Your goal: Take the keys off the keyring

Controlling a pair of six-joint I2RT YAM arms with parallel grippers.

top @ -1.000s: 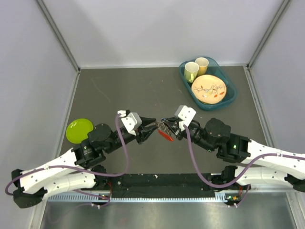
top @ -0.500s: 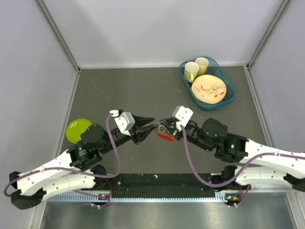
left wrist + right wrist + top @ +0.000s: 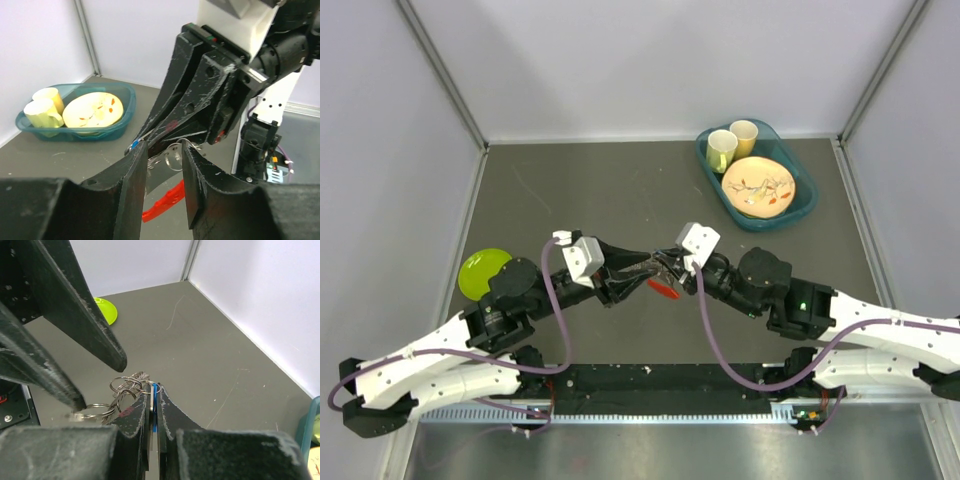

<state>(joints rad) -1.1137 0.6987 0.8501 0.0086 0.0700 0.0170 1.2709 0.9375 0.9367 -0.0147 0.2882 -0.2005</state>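
Note:
My right gripper is shut on the blue-headed key, held edge-on between its fingers above the table. The keyring, a tangle of thin silver loops, sticks out past its fingertips. My left gripper is open, its fingers on either side of the keyring; one loop lies against one of its fingertips. The red-headed key hangs below the loops. In the top view the left gripper and the right gripper meet tip to tip over the red key.
A green plate lies on the table at the left, beside the left arm. A teal basin with two cups and a patterned plate stands at the back right. Grey walls enclose the table on three sides.
The left gripper has moved slightly at the keyring, its fingers now around the loops. The right gripper has shifted slightly left with the keys. The red key hangs a little lower.

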